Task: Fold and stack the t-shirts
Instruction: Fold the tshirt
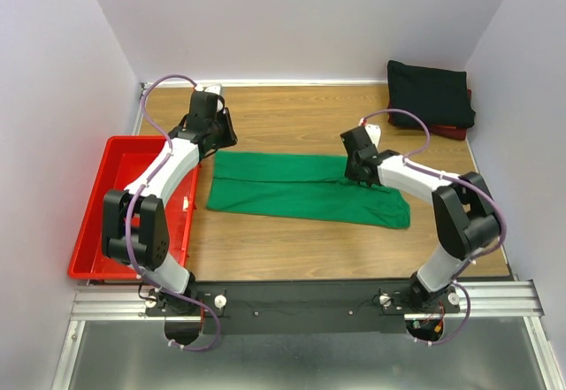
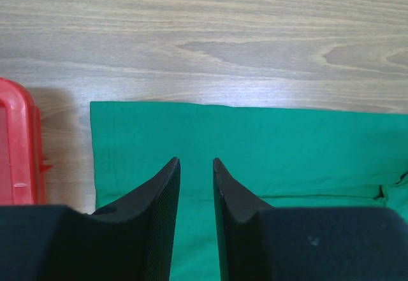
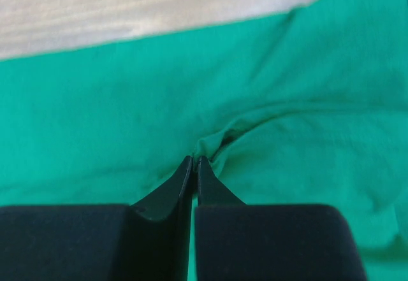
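The bright green cloth t-shirt (image 1: pixel 305 188), folded into a long flat band, lies across the middle of the light wooden table (image 1: pixel 292 116). Its left end is near the red plastic tray (image 1: pixel 95 213) and its right end lies creased under the right arm. The right gripper (image 3: pixel 194 160) is set down on the band's right part, jaws clenched tip to tip on a small puckered ridge of the green cloth, with wrinkles fanning away from the pinch. The left gripper (image 2: pixel 196 161) hangs over the band's left end, jaws parted, with only flat green cloth seen between them; its fingertips do not touch the cloth. In the table's far right corner, well apart from the band, the folded black cloth t-shirt (image 1: pixel 431 92) rests on the dark red cloth t-shirt (image 1: pixel 453 130), of which only an edge shows along the near and right sides. The tray stands at the table's left edge, beside the left arm.
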Robot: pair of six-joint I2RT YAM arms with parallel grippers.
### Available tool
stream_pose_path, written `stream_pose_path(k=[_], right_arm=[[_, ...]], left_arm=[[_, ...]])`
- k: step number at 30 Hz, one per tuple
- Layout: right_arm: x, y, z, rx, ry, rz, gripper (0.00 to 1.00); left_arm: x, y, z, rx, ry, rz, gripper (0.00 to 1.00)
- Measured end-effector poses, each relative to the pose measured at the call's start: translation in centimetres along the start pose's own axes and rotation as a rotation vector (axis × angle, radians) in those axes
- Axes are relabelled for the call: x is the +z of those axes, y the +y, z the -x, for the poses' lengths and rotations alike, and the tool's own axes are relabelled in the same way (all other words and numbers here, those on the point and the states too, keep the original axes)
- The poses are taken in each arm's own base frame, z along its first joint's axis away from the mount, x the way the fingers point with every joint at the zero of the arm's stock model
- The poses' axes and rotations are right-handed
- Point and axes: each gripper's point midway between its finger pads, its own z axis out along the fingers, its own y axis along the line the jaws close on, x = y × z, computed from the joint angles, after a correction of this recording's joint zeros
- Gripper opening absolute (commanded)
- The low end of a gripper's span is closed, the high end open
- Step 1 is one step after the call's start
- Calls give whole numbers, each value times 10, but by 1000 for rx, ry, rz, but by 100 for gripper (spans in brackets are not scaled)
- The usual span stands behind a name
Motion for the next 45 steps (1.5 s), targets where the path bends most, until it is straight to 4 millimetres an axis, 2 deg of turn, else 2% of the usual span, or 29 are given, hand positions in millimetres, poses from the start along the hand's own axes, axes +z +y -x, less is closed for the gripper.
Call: stream_pose_path(k=[8,12,15,18,20,23,26,29,32,35,39,42,45], right_arm=[[-31,3,-19,58,-14,55,12],[-39,5,-32,89,-12,79,35],[-41,7,-50,99,13,98,43],[-40,7,-57,98,27,102,49],[-42,7,-55,100,19,107,49],[-51,4,-38,102,-39,104,48],[-55,2,-10,107,-100,94,47],[-47,-1,28,113,-154,60,46],[-32,-5,48,111,-167,26,45],[-11,-17,51,91,-145,-28,45],[9,-35,37,43,-93,-93,42],[12,-38,30,16,-67,-104,41],[12,-37,29,12,-63,-100,38]], left_arm=[[0,-3,-1,2,2,-14,34],[1,-7,-4,8,11,-27,34],[0,-10,-6,13,15,-35,34],[0,-12,-6,20,16,-43,34],[0,-13,-7,22,15,-46,34],[1,-15,-7,27,16,-50,34],[1,-17,-8,30,17,-56,34],[1,-19,-9,32,19,-62,34],[0,-22,-9,36,21,-69,34],[0,-27,-12,46,25,-86,34],[-2,-46,-19,74,43,-138,35],[-5,-69,-30,107,65,-194,35],[-8,-102,-41,148,89,-266,35]])
